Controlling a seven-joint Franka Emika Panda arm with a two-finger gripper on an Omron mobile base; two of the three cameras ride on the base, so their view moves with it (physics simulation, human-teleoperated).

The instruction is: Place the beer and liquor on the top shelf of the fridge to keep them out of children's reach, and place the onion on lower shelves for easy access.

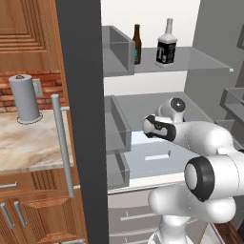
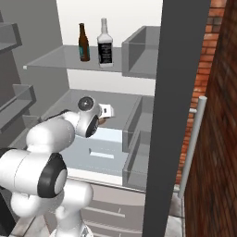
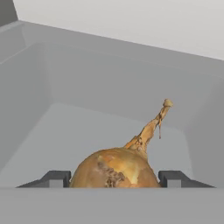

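Already up top: beer [image 1: 137, 44] and liquor [image 1: 166, 44] on the top shelf [image 1: 205, 59]. Gripper [image 3: 114, 179] fingers clamp the onion [image 3: 114, 168] above a lower shelf [image 3: 87, 131] inside the fridge [image 1: 81, 119]. Risk: round bulb, released high, may roll forward off the pane.

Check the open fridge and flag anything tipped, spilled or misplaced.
Nothing stands out. The beer and liquor stand upright on the top shelf; the onion sits intact between the jaws over a lower shelf.
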